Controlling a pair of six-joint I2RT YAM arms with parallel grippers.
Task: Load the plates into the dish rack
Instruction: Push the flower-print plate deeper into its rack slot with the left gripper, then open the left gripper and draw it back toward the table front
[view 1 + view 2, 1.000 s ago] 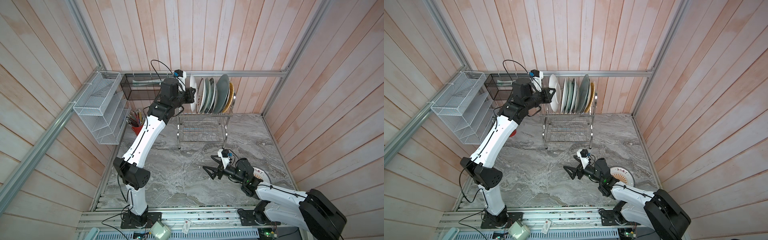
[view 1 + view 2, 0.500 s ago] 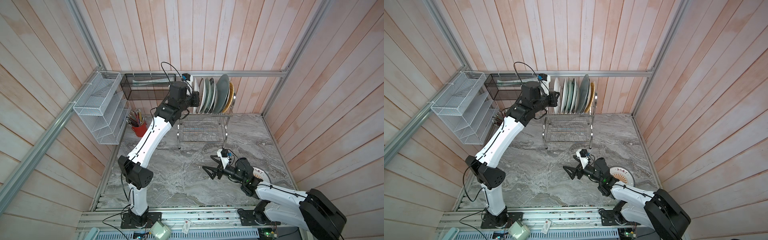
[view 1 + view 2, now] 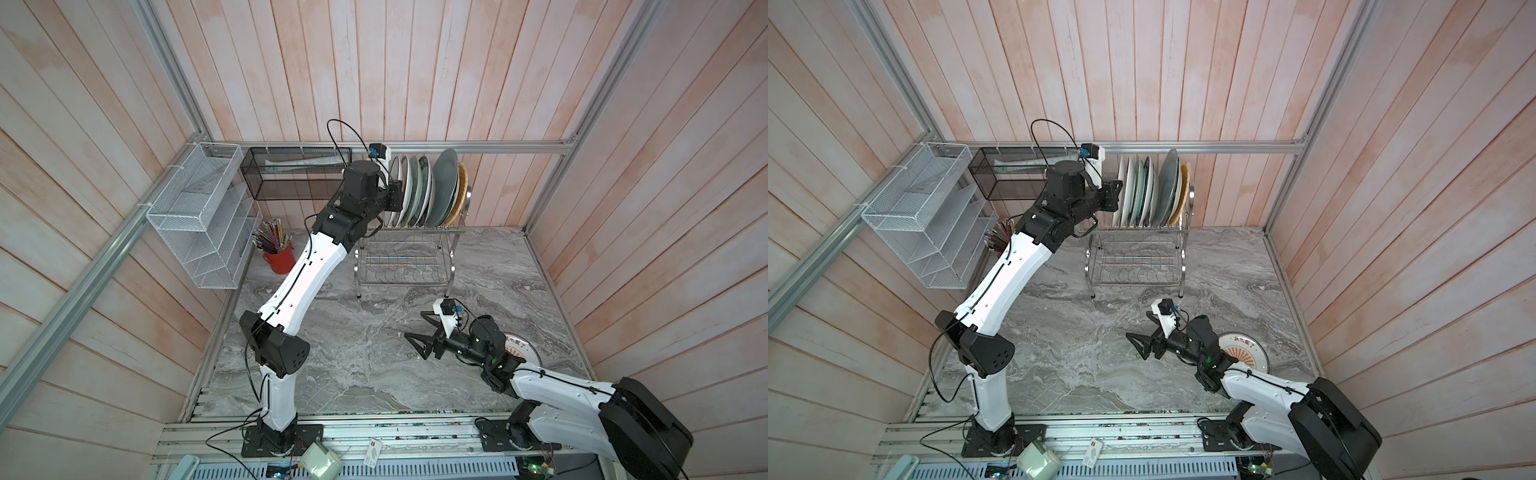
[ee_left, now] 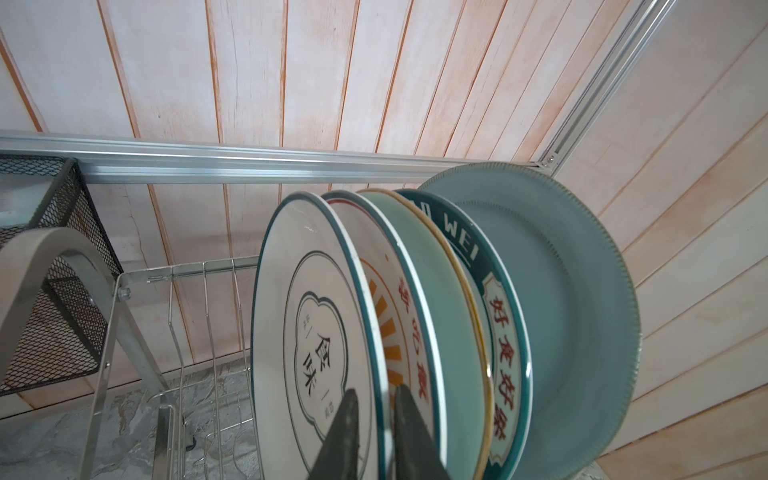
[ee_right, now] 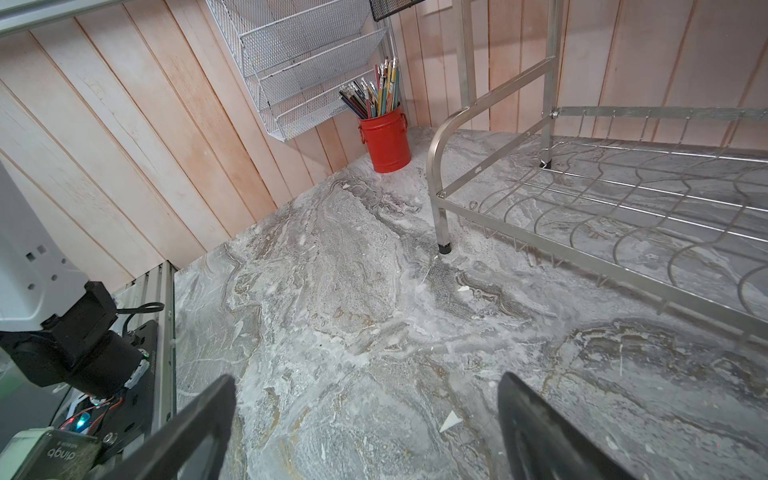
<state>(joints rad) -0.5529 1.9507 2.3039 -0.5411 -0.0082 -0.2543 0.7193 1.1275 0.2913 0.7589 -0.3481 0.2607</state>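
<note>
The dish rack (image 3: 405,266) (image 3: 1133,266) stands at the back with several plates (image 3: 419,191) upright in its top tier. My left gripper (image 3: 395,195) (image 4: 376,392) is at the row's left end. Its fingers straddle the rim of the white plate with green lettering (image 4: 316,316), a little apart from it, so it is just partly open. Behind that plate stand a sunburst plate (image 4: 390,332), a mint one (image 4: 440,316) and a grey-teal one (image 4: 573,291). An orange-sunburst plate (image 3: 521,351) (image 3: 1246,353) lies flat on the table, partly under my right arm. My right gripper (image 3: 413,323) (image 5: 365,386) hangs wide open over bare marble.
A white wire organiser (image 3: 199,216) and a black mesh basket (image 3: 291,178) hang on the left and back walls. A red pot of pencils (image 3: 278,259) (image 5: 384,139) stands left of the rack. The rack's lower tier (image 5: 623,199) holds nothing.
My left arm has swung right and set the white plate into the left end of the row. Its jaws have begun to part. The right arm has not moved.
</note>
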